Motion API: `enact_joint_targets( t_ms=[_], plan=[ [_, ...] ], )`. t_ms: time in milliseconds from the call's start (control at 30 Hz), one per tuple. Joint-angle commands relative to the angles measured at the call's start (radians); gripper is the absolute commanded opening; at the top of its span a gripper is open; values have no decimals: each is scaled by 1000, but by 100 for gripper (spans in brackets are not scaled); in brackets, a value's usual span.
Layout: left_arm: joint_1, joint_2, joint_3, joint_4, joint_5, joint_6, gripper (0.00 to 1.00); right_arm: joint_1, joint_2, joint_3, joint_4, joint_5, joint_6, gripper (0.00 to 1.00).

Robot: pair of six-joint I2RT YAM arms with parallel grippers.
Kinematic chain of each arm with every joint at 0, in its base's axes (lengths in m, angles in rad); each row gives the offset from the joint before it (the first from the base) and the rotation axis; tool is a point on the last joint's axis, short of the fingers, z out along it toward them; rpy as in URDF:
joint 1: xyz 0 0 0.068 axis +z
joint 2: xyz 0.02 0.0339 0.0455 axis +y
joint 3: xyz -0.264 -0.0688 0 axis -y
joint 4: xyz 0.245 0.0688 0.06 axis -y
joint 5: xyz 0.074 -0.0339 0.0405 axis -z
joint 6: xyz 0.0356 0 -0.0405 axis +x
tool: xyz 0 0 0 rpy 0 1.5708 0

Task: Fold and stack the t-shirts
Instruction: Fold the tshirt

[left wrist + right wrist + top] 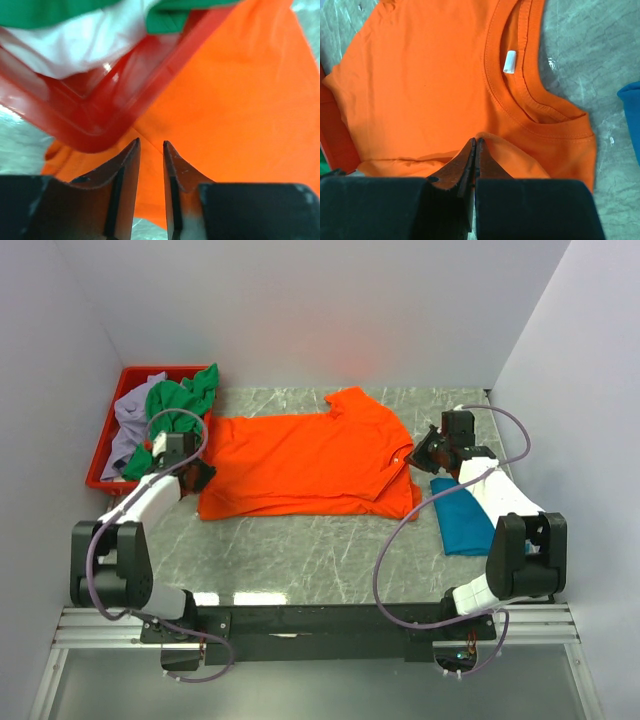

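The orange t-shirt (310, 460) lies spread on the table's middle, its collar toward the right. My left gripper (195, 472) hangs over the shirt's left edge beside the red tray; in the left wrist view its jaws (150, 142) stand open, with orange cloth (240, 100) showing below the gap. My right gripper (418, 455) is at the shirt's right edge. In the right wrist view it (477, 140) is shut on a raised pinch of orange cloth (420, 80) just below the collar. A folded teal t-shirt (462, 520) lies under the right arm. Green (180, 398) and lavender (128, 420) t-shirts sit crumpled in the tray.
The red tray (100, 455) stands at the back left, and its corner (90, 125) is close ahead of my left fingers. White walls close in the left, back and right sides. The teal cloth's edge (632, 110) shows right of the orange sleeve.
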Motion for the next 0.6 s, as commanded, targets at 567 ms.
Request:
enact_joint_targets(
  t_ms=[567],
  plan=[
    [-170, 179, 179, -283, -401, -178, 37, 14, -7, -8, 49, 5, -17, 0]
  ],
)
